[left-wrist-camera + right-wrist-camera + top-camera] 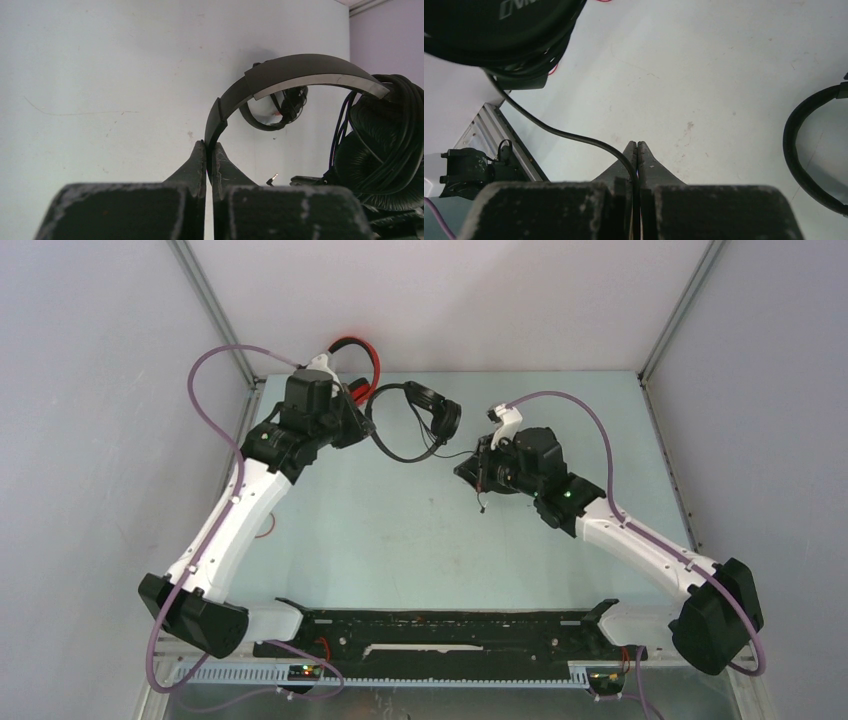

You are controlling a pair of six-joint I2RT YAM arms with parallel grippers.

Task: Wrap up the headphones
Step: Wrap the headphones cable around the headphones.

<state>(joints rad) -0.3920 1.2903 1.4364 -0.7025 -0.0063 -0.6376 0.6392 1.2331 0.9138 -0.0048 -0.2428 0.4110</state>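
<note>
Clamps the black headset band (300, 75) in the closed left pincer (209, 150), nips its thin cable (559, 131) in the closed right pincer (637, 150)

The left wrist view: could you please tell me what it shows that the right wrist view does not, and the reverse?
Only the left wrist view shows the left gripper shut on the black headband, and a jack plug. Only the right wrist view shows the right gripper shut on a thin black cable, plus a metal rail at the table's edge. Both show a black ear cup with cable wound round it, over the pale table.
</note>
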